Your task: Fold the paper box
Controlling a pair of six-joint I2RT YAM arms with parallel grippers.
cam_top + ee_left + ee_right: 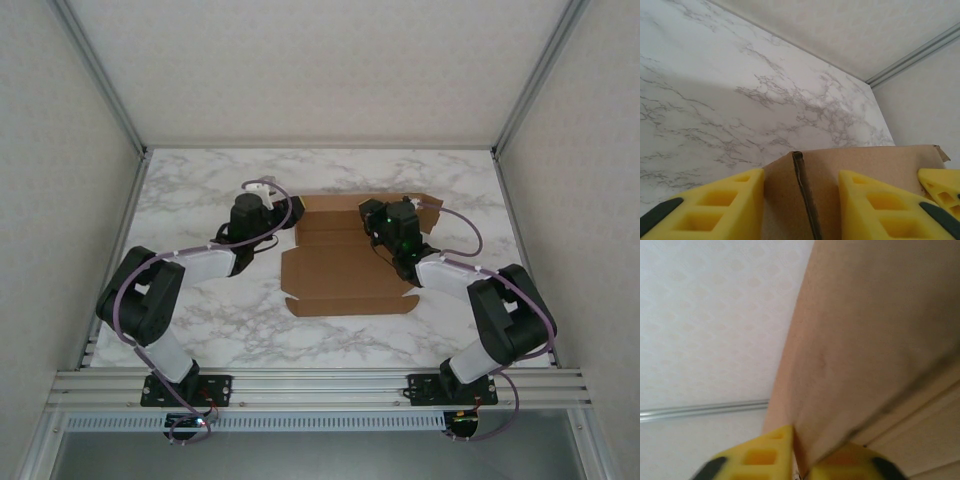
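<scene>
Arms: both are stretched forward from the near edge, elbows bent outward, wrists turned in over the middle of the marble table [200,180].
Left tool: the left gripper [801,176] is held partly open at the sheet's far left corner, with a raised cardboard corner between its yellow fingers; firm contact cannot be told.
Right tool: the right gripper [807,445] is seen nearly closed on the edge of an upturned panel at the far right.
Box: the paper box [340,270] is shown as plain brown creased cardboard, mostly flat, with its flaps spread.
Place: it is laid at the table's centre, between the two arms.
</scene>
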